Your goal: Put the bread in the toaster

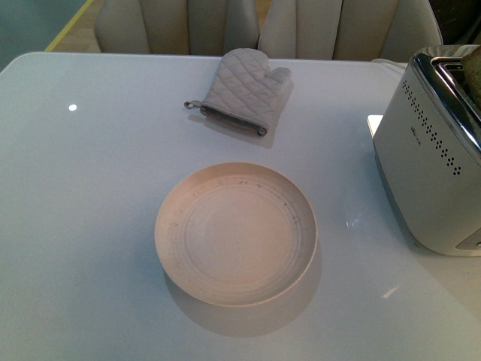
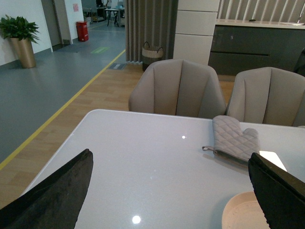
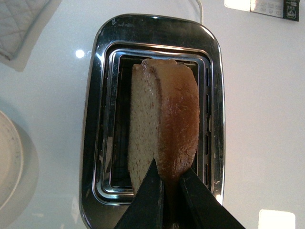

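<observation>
My right gripper [image 3: 169, 179] is shut on the bread [image 3: 164, 124], a tan slice with a brown crust, held on edge directly over the chrome slot opening of the toaster [image 3: 152, 43]. From the front, the white toaster [image 1: 428, 173] with dotted side stands at the table's right edge, and a bit of the bread [image 1: 472, 71] shows above its top. Neither arm shows in the front view. My left gripper [image 2: 171, 191] hangs open above the table, nothing between its black fingers [image 2: 52, 195].
An empty round plate [image 1: 235, 233] sits mid-table. A quilted oven mitt [image 1: 244, 90] lies behind it. Two beige chairs [image 2: 178, 88] stand at the table's far side. A white card [image 3: 274, 5] lies beyond the toaster.
</observation>
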`<state>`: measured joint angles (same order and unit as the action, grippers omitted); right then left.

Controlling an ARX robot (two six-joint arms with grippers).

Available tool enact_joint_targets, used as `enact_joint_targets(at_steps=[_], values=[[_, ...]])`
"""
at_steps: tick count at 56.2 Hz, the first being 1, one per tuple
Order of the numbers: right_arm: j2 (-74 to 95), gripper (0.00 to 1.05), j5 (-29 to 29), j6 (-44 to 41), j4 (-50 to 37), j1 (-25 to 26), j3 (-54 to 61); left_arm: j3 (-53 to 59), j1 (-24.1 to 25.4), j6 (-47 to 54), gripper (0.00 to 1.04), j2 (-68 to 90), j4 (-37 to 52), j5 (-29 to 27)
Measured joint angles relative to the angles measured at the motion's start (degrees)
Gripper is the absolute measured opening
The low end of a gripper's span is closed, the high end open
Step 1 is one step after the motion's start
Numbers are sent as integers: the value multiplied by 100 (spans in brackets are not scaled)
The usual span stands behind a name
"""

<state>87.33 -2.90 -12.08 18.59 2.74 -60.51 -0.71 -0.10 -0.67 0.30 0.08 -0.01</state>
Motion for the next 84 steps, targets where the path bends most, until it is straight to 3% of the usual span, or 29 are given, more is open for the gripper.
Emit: enact_joint_targets(at_steps=[32, 46, 51, 61, 73, 79, 84], values=[[737, 3, -92, 39, -9, -175, -302, 0, 0, 0, 97, 0, 0, 0], [682, 47, 227, 417, -341, -111, 4, 0, 0, 0, 97, 0, 0, 0], [365, 70, 358, 619, -767, 13, 323, 0, 0, 0, 97, 0, 0, 0], [-719, 97, 616, 1060, -1788, 162, 1058, 0, 0, 2, 97, 0, 0, 0], [-2457, 96, 577, 1410, -3112, 188, 2535, 0, 0, 0, 97, 0, 0, 0], [-2931, 78, 695, 1322, -4850, 170, 3595, 0, 0, 0, 97, 0, 0, 0], [-3171, 64, 625, 1270, -5421, 107, 4092, 0, 0, 0, 97, 0, 0, 0]])
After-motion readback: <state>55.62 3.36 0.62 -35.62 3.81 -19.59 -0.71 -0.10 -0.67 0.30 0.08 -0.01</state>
